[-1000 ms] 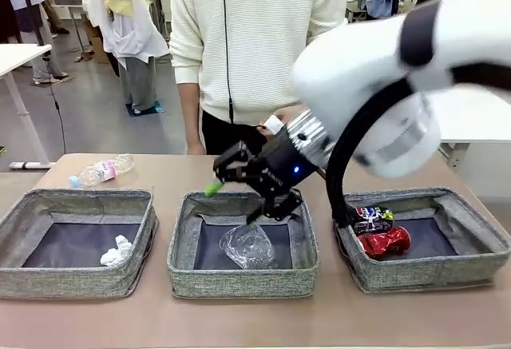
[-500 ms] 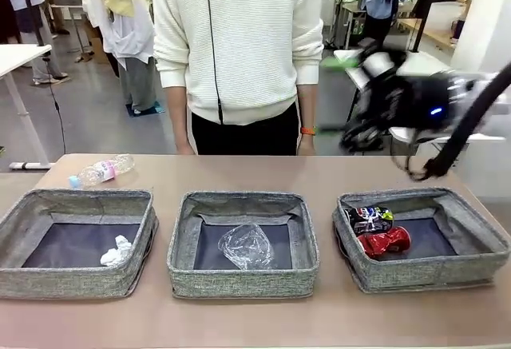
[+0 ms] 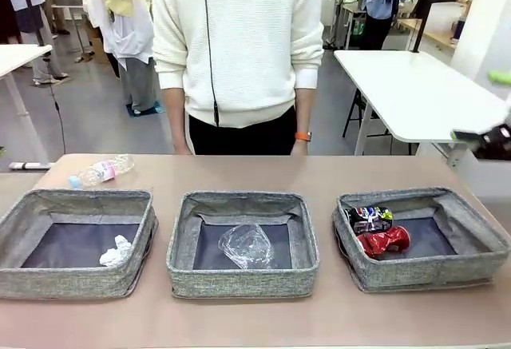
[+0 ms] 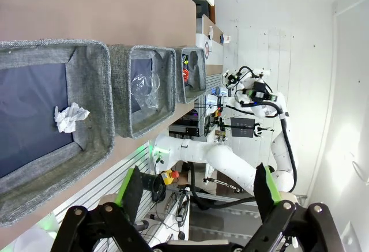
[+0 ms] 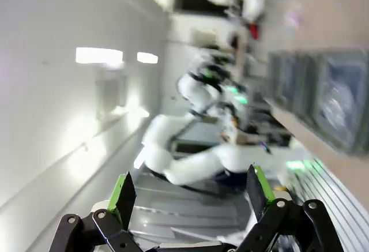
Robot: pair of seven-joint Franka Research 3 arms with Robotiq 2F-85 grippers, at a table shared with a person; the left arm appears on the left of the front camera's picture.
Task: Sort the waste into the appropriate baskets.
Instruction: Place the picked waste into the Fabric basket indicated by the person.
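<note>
Four of the five waste items now lie sorted: the paper ball (image 3: 116,251) in the left basket (image 3: 76,205), the plastic cup (image 3: 247,245) in the middle basket (image 3: 241,205), and the dark blue can (image 3: 369,218) touching the red can (image 3: 385,241) in the right basket (image 3: 463,205). A second ago the right arm hung over the middle basket above the cup; it has since swung away toward 3 o'clock, and what is probably its end effector (image 3: 489,109) shows at the frame edge, blurred. Its fingers stand apart and empty in its own wrist view (image 5: 190,197). The left end effector (image 4: 199,191) is likewise apart, holding nothing. Only the bottle (image 3: 101,171) remains, lying on the worktop (image 3: 239,172) at 12 o'clock of the left basket, so that pick looks next.
</note>
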